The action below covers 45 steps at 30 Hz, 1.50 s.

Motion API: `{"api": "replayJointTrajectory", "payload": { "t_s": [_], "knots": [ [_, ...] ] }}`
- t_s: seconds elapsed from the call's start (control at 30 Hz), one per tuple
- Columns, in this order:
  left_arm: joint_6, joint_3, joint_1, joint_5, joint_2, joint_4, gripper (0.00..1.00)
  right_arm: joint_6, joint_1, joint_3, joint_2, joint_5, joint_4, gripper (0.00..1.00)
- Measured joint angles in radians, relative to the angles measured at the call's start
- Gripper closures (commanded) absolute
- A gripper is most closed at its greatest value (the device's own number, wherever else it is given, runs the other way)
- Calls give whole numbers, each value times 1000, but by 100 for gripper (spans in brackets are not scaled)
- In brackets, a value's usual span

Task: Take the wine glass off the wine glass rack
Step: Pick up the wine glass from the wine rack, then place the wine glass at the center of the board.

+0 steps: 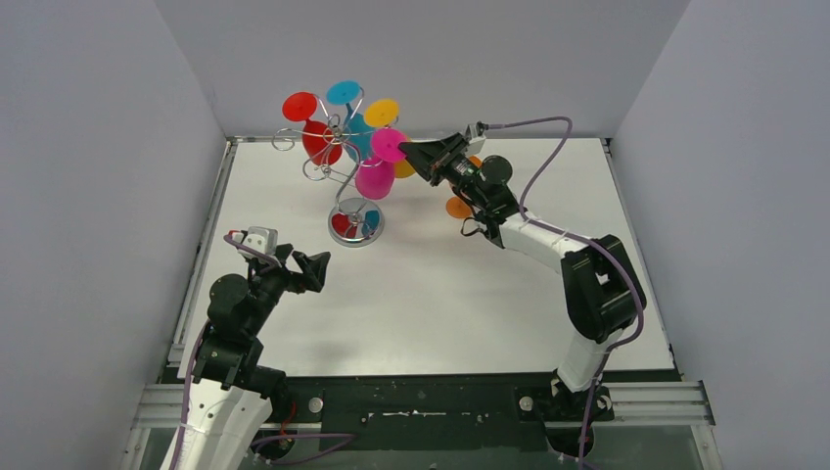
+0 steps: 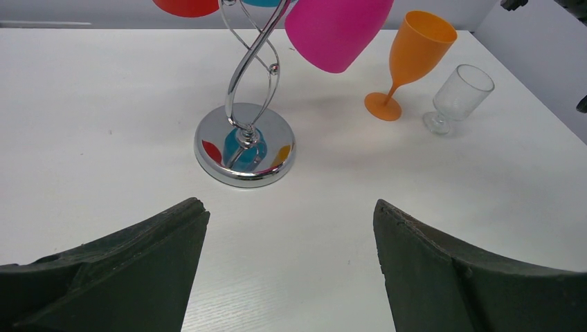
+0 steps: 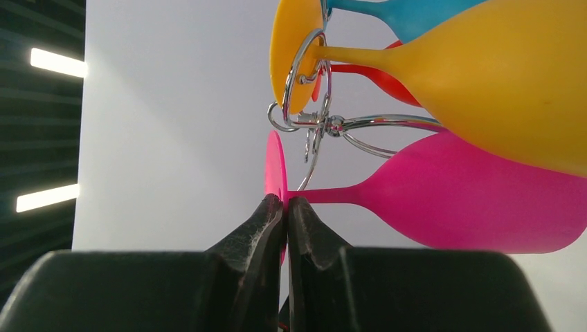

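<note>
- Left gripper [image 1: 315, 269] just hangs over the counter's [image 1: 440, 304] left side, jaws wide apart, holding nothing.
- Rack [image 1: 356, 223] stands near the far edge, left of middle; the pink glass [image 1: 375, 178] hangs upside down on it.
- Right gripper [image 3: 286, 203] is pinched tight on that glass's foot.

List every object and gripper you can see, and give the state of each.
wine glass rack: upright on table
pink wine glass: hanging upside down, foot gripped
yellow glass: hanging upside down
blue glass: hanging upside down
red glass: hanging upside down
orange glass: upright on table
clear glass: upright on table
left gripper: open, empty
right gripper: shut on pink wine glass's foot
</note>
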Motion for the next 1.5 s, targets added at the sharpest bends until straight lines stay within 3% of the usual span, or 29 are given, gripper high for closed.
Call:
{"api": "replayJointTrajectory", "payload": {
  "t_s": [0.63, 0.93, 1.07, 1.33, 1.5],
  "knots": [
    [-8, 0, 1, 11, 8, 1, 12, 21, -3, -208, -151, -47, 88, 100],
    [-13, 0, 2, 34, 10, 0, 10, -27, -5, -324, -183, -141, 113, 100],
    [-28, 8, 2, 90, 41, 0, 10, -140, -4, -369, -245, -184, 31, 100],
    [-176, 25, 2, 335, 111, 29, 14, -556, 39, -371, -443, -193, -296, 100],
    [-394, -22, 2, 476, 103, 309, 22, -754, 73, -415, -523, -174, -399, 100]
  ]
}}
